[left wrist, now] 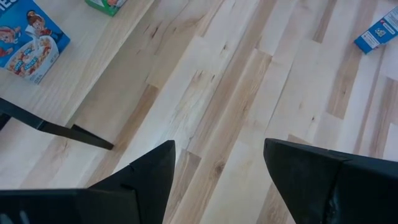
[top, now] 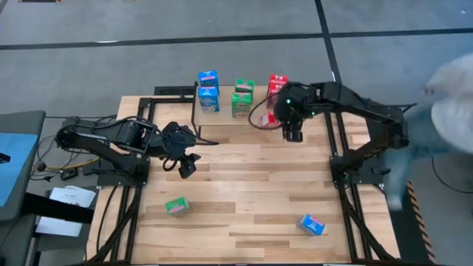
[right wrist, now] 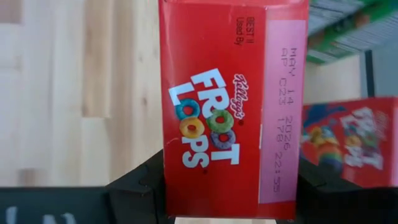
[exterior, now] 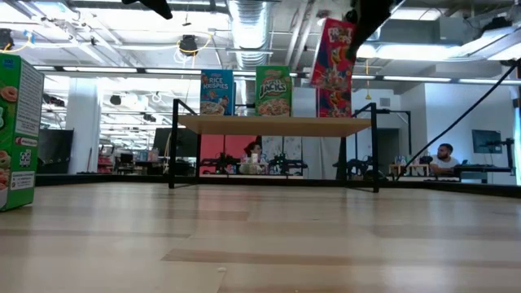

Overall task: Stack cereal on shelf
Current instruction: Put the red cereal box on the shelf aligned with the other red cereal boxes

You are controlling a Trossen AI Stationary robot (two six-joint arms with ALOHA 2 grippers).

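My right gripper hangs over the right end of the shelf, shut on a red cereal box. On the board stand blue boxes, green boxes and another red box. In the low view one blue, one green and one red box show side by side there. A green box and a blue box lie on the near tabletop. My left gripper is open over bare planks left of centre, touching nothing. My right gripper pinches the red box between its two fingers, one on each broad face, with the box's dated end face toward the wrist camera. It comes from above. The box is tilted over the red box on the shelf; whether they touch, I cannot tell.
The shelf's black legs stand on the far part of the plank table. Black frame rails run along both table sides. A blurred person is at the right edge; another person sits far off in the room. Bare planks lie mid-table.
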